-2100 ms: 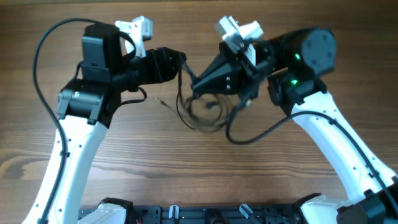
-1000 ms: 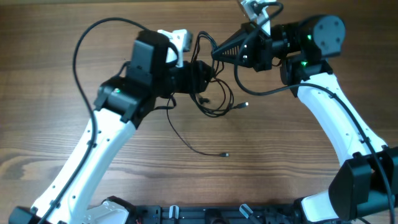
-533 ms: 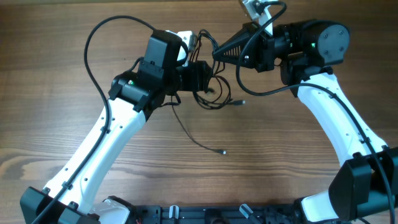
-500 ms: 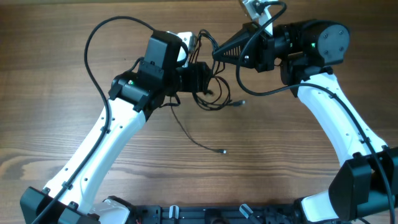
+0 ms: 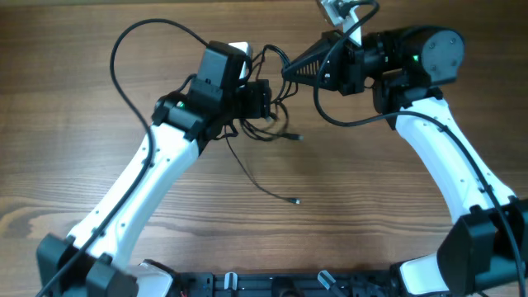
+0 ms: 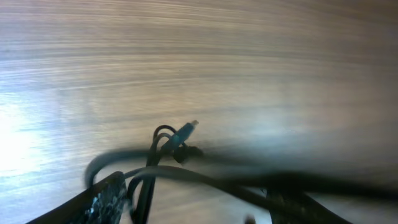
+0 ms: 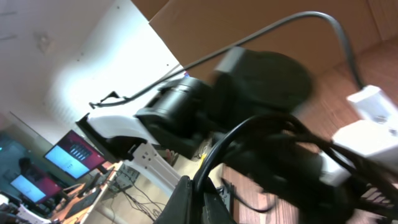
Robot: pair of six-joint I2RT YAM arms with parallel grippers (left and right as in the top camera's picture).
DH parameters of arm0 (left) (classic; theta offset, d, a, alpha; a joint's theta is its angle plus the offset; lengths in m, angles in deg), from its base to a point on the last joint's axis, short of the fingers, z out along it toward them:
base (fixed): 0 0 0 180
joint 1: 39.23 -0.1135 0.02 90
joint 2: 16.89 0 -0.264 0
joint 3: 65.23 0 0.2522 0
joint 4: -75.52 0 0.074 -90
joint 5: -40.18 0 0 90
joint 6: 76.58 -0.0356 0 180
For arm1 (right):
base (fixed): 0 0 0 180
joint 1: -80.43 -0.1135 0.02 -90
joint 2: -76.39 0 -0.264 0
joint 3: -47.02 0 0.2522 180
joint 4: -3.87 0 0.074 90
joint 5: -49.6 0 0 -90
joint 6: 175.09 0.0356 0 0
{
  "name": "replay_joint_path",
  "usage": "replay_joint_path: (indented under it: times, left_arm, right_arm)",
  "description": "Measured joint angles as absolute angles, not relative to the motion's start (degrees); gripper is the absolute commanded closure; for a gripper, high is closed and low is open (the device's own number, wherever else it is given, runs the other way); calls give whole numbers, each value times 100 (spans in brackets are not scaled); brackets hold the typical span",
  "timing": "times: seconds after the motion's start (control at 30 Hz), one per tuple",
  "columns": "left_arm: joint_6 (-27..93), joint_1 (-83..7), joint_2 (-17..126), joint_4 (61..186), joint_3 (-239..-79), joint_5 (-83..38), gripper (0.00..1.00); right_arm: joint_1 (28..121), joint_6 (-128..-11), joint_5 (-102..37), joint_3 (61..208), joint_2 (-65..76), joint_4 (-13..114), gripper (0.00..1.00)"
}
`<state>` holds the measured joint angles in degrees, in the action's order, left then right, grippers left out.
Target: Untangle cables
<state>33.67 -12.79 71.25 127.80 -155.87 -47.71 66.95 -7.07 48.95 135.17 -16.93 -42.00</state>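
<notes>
The cables (image 5: 276, 115) are thin black cords bunched in a tangle between my two grippers at the table's far middle. One strand trails toward the front and ends in a small plug (image 5: 295, 200). A second plug (image 5: 299, 137) lies just right of the tangle. My left gripper (image 5: 264, 97) sits at the tangle's left side. In the left wrist view the left gripper (image 6: 199, 194) is open, with cords crossing loosely between its fingers and a plug end (image 6: 186, 129) beyond them. My right gripper (image 5: 285, 73) is raised above the tangle. In the right wrist view the right gripper (image 7: 198, 190) is shut on one cable strand (image 7: 214, 155).
The thick black arm cable (image 5: 124, 58) of the left arm loops high at the back left. Another thick arm cable (image 5: 346, 121) sags under the right arm. A black base rail (image 5: 264, 285) runs along the front edge of the wooden table (image 5: 412, 231).
My left gripper has opened wider and shifted slightly toward the front. The tangle and its right-hand plug have slid a little to the left. The right arm has shifted toward the back and come down slightly.
</notes>
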Motion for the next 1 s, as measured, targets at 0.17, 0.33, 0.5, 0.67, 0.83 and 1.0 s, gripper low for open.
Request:
replay_joint_path:
  times: [0.17, 0.33, 0.5, 0.67, 0.83, 1.0]
  left_arm:
    - [3358, -1504, 7584, 12560, -15633, -5064, 25]
    - [3305, -1990, 7643, 12614, -15753, -5047, 24]
    - [3301, -2665, 7708, 13076, -15762, -4920, 24]
    - [3305, -3574, 7885, 13390, -15742, -5193, 25]
    - [3308, -3939, 7911, 13580, -15714, -5316, 25]
    - [3308, -3939, 7911, 13572, -15714, -4651, 26]
  right_arm:
    - [6684, -683, 4897, 13504, -1306, -3918, 96]
    - [6684, -683, 4899, 13406, -996, -3713, 96]
    - [6798, -685, 4897, 13399, -462, -3680, 96]
    - [7312, -685, 4895, 13430, 259, -3540, 96]
    - [7390, -687, 4897, 13491, 436, -3481, 96]
    - [7401, -687, 4895, 13491, 386, -3313, 95]
